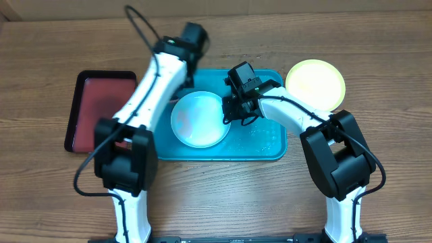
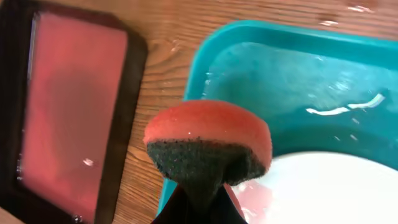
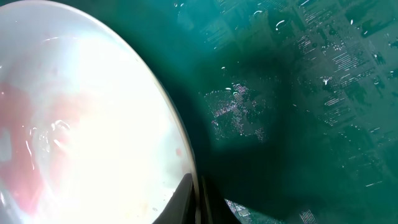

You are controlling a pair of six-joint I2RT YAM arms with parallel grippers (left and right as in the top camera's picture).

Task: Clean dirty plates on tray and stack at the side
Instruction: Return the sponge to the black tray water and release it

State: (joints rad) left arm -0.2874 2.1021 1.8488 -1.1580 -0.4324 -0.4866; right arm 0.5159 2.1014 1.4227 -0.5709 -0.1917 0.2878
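Observation:
A white plate [image 1: 198,119] with faint red smears lies on the teal tray [image 1: 270,145]. My right gripper [image 1: 228,115] is shut on the plate's right rim; in the right wrist view the fingers [image 3: 194,202] pinch the rim of the plate [image 3: 81,124] above the wet tray [image 3: 311,93]. My left gripper [image 2: 200,202] is shut on a red sponge [image 2: 208,140] with a dark scrub side, held above the tray's left end [image 2: 273,74], near the plate [image 2: 323,193]. A yellow-green plate [image 1: 315,84] lies on the table right of the tray. The mint plate is out of view.
A dark red tray [image 1: 98,108] lies on the wooden table left of the teal tray; it also shows in the left wrist view [image 2: 68,112]. The left arm reaches over the teal tray's upper left corner.

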